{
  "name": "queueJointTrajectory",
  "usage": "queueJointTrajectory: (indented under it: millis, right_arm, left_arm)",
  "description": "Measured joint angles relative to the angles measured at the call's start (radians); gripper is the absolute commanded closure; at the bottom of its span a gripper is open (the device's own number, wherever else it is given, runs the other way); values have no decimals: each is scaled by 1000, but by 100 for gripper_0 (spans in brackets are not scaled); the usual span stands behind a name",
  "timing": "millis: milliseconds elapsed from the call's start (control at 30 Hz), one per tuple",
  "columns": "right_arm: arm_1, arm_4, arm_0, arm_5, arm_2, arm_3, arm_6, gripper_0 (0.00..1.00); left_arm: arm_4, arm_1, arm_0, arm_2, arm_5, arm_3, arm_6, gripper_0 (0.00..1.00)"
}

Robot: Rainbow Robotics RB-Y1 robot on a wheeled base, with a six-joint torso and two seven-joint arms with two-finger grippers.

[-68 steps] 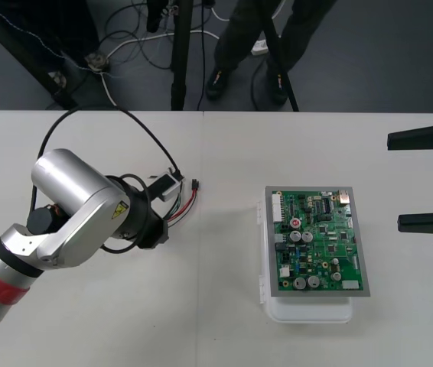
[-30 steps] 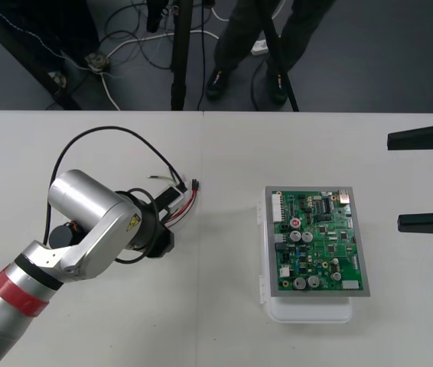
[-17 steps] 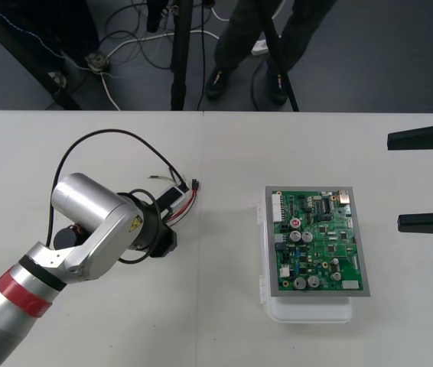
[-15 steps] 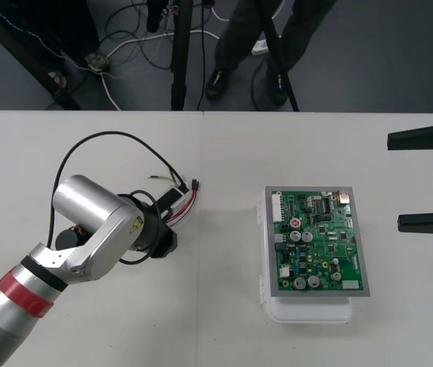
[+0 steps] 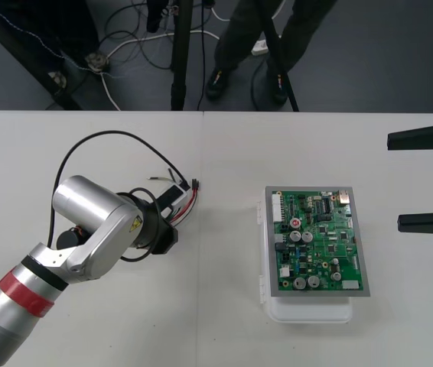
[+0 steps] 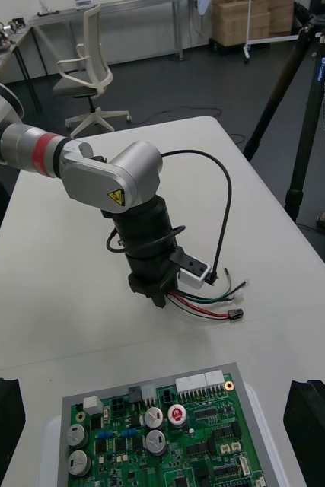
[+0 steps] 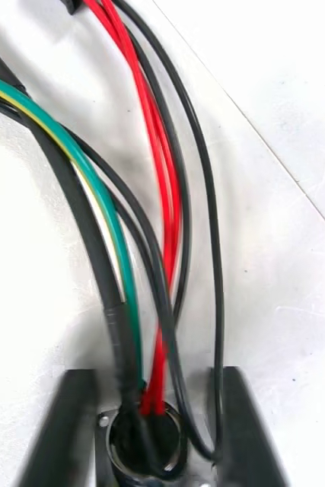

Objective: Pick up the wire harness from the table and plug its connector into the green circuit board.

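While its black fingers [image 7: 234, 426] are closing in on either side of the round metal socket [image 7: 143, 445], the left gripper [image 7: 154, 374] is about to clamp the wire harness [image 5: 183, 203] low over the table [image 5: 224, 329]. Its wires [image 7: 158, 190] are fanning outward to the small black plug [image 5: 195, 184], which is lying on the table, well apart from the green circuit board [image 5: 320, 241]. Beyond the board, the right gripper [image 5: 394, 182] is hanging with its fingers spread wide.

I saw the wire harness [image 5: 184, 200] left of the table's middle, its round metal socket [image 7: 143, 441] between the left gripper's still-open fingers, its small black plug [image 5: 195, 184] free. The green circuit board [image 5: 320, 241] lay flat on its white base [image 5: 308, 312], right of middle.
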Motion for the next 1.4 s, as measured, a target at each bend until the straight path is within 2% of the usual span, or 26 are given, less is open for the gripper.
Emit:
queueJointTrajectory:
  millis: [133, 267, 667, 900, 1067, 1400]
  right_arm:
    - [0, 0, 0, 0, 0, 0, 0, 0]
    - [0, 0, 0, 0, 0, 0, 0, 0]
    - [0, 0, 0, 0, 0, 0, 0, 0]
    - [0, 0, 0, 0, 0, 0, 0, 0]
    - [0, 0, 0, 0, 0, 0, 0, 0]
    - [0, 0, 0, 0, 0, 0, 0, 0]
  left_arm:
    - [0, 0, 0, 1, 1, 1, -19, 71]
    - [0, 0, 2, 7, 1, 1, -35, 100]
    - [0, 0, 8, 34, 5, 1, -51, 100]
    - [13, 1, 15, 88, 5, -7, -136, 100]
    - [28, 12, 19, 111, -14, -91, -164, 100]
    - [99, 47, 19, 159, -144, -295, -164, 100]
